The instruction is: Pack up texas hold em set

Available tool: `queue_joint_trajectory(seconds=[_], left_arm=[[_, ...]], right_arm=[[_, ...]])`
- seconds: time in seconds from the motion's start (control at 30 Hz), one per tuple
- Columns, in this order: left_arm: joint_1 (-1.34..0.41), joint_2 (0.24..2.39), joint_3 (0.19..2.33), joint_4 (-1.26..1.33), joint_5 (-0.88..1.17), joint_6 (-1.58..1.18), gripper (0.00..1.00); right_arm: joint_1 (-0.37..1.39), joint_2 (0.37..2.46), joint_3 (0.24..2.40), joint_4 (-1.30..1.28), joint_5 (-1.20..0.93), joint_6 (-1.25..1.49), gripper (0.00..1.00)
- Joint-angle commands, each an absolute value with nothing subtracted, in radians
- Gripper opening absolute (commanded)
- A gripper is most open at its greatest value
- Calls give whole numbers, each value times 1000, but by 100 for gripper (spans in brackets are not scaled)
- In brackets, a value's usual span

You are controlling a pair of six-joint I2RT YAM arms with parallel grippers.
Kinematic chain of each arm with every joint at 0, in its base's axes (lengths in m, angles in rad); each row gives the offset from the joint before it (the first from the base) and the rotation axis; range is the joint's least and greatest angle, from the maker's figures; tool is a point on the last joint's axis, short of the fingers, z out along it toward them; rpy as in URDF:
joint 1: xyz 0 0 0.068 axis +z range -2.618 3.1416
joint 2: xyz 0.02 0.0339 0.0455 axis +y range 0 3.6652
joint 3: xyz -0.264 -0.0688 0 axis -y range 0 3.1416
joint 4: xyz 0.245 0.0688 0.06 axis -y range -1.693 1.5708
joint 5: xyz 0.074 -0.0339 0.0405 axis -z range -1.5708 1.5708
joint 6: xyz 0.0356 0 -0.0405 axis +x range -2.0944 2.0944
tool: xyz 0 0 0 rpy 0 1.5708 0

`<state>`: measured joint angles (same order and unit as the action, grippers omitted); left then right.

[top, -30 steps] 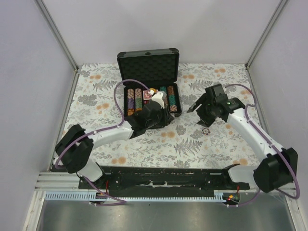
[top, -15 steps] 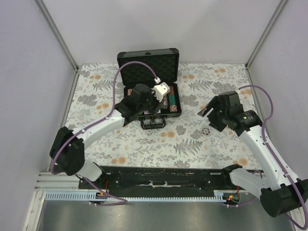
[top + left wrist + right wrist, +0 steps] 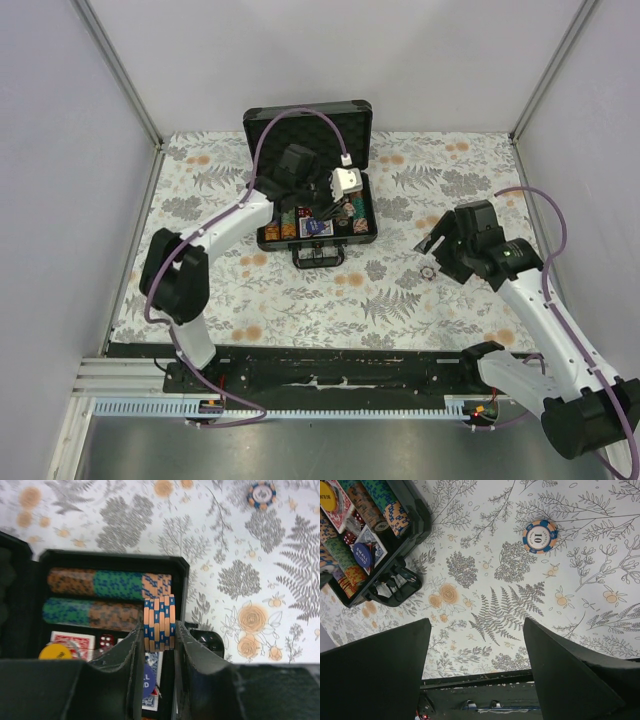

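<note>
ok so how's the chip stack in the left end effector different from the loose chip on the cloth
The chip stack is several chips pinched on edge in the left end effector; the loose chip is one, lying flat, untouched. The stack hangs over the open case; the loose chip lies outside it. The stack shows only rims; the loose chip shows its 10 face. Both are blue with orange edge marks.

Overview high at rear, wrist views close, facing down, both sharing briefcase (image 3: 420, 517), lone chip (image 3: 539, 536).
</note>
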<state>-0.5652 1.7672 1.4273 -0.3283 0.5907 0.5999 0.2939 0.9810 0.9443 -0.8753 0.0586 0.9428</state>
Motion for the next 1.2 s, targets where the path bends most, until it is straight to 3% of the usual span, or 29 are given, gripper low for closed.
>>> queue_joint_trajectory(seconds=[0.0,0.6,1.17], left_arm=[[-568,1824,1468,-426,650,735,2],[-569,2009,1583,-525,554,902,2],[-580,2135,1697,-571,477,864,2]], right_arm=[[285,973,931,-828,66,923,83],[282,1040,891,-761,17,946,82],[282,1054,874,-747,3,965,81]])
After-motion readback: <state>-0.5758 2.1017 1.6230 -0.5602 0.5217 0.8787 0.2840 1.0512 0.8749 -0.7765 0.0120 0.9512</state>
